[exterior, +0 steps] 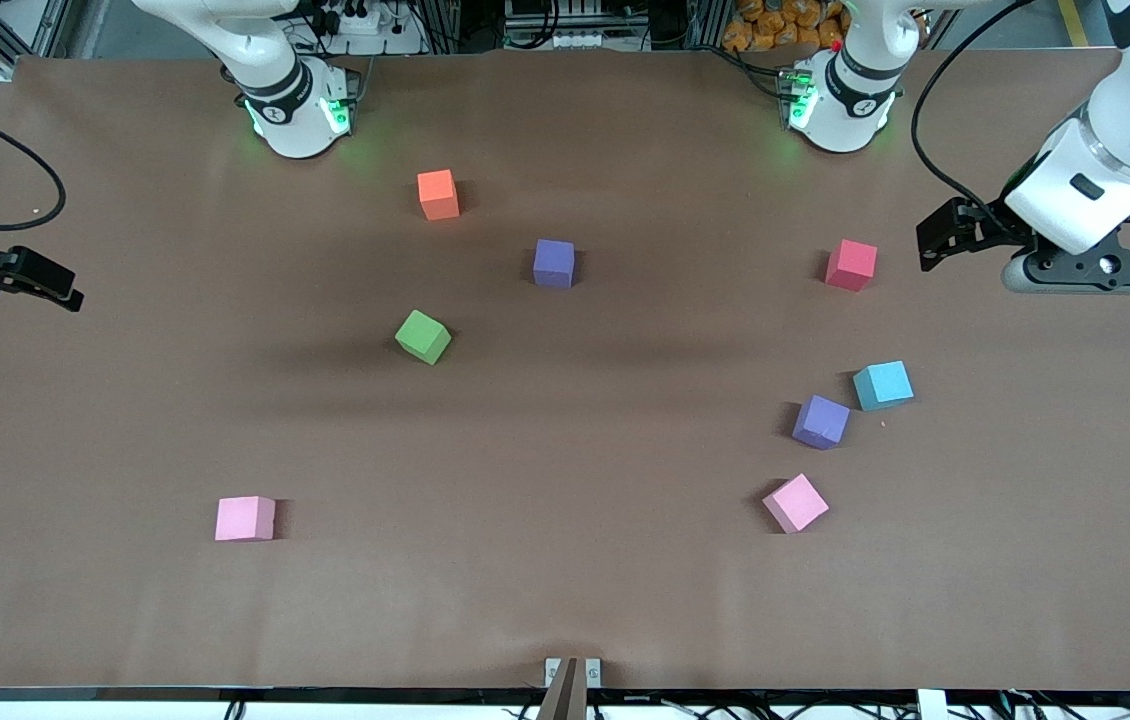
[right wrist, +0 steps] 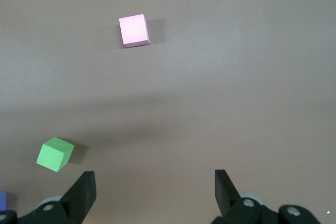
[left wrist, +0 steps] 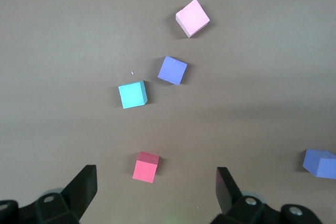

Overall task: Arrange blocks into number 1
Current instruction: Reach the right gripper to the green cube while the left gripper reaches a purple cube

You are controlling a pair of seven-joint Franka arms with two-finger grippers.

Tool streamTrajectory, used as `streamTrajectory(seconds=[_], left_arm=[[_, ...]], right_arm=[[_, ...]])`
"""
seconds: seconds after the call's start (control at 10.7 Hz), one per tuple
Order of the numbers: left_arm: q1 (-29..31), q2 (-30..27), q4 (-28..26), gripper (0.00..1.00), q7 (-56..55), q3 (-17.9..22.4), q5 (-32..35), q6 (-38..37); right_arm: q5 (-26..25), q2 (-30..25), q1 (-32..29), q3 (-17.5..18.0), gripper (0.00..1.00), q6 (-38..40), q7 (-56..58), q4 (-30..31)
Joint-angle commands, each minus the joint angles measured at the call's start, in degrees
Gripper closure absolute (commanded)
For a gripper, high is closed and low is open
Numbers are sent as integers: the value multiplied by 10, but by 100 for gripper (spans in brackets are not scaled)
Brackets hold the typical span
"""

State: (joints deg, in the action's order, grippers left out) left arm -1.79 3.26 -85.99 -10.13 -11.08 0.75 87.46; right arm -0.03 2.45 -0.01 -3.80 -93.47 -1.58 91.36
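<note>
Waiting wide-jawed at table (exterior: 565, 600) ends: left gripper (left wrist: 156, 192), right gripper (right wrist: 155, 192).

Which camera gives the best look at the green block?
The front view: the green block lies whole and unobstructed on the table among the other cubes. The right wrist view also shows it whole, but off near the frame's edge. The left wrist view does not show it.

Even overhead light, soft shadows beside cubes (exterior: 553, 264), sharp focus, no glare
</note>
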Motion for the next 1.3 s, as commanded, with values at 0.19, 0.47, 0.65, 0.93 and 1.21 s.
streamTrajectory(seconds=[0.19, 0.47, 0.65, 0.93, 1.21], left_arm=[[1, 1, 2, 0, 13, -4, 20, -8], [-1, 9, 3, 0, 7, -4, 20, -8], [-5, 34, 4, 0, 6, -5, 33, -8], [-33, 93, 4, 0, -1, -6, 95, -1], [-40, 133, 5, 0, -9, -5, 92, 17]], right_arm=[[-8, -2, 2, -2, 0, 1, -8, 2], [-8, -2, 1, -2, 0, 0, -8, 2], [-8, 4, 1, -2, 0, 1, -8, 2], [-3, 11, 0, -2, 0, -4, -9, 2], [-1, 42, 2, -1, 0, -43, -22, 4]])
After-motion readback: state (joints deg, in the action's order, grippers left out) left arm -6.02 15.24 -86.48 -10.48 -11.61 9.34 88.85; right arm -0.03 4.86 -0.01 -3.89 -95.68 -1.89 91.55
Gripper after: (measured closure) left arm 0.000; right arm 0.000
